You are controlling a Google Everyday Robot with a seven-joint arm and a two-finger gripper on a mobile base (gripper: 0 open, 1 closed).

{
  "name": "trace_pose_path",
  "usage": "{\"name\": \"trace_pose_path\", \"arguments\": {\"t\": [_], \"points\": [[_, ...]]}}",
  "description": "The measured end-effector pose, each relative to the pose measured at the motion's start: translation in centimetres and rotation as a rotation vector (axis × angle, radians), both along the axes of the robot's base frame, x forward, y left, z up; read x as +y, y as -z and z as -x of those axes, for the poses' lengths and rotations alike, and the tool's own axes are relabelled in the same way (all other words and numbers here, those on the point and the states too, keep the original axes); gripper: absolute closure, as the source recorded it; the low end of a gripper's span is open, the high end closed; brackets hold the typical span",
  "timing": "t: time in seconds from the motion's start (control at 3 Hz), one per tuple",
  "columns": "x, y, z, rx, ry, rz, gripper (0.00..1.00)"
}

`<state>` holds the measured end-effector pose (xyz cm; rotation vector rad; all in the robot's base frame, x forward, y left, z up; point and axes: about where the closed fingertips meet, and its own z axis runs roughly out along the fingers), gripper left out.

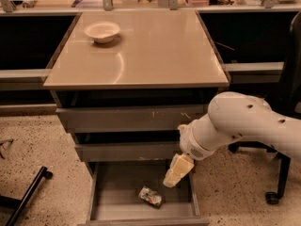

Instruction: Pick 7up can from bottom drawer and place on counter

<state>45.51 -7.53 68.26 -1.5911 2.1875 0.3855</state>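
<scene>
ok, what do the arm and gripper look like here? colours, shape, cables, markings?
The arm is a bulky, smooth white shell with rounded links, a few small dark dots and a ridged wrist collar. The gripper, over the open bottom drawer near the 7up can, is pale cream-yellow and blocky. No cables or readable markings show.

bright, even light from above — a soft glare streaks the counter (141,55) (the white bowl (101,31) casts a faint shadow); the gripper (171,180) hangs pale over the dim bottom drawer (117,189).
</scene>
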Motion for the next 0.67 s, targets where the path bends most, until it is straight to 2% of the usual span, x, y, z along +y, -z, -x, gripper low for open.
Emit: {"name": "trace_pose_path", "arguments": {"t": [0.33,0.67], "points": [[2.0,3.3,0.3,0.029,-0.028,-0.046,0.0],[6.1,9.8,1.5,0.108,-0.025,-0.169,0.0]]}}
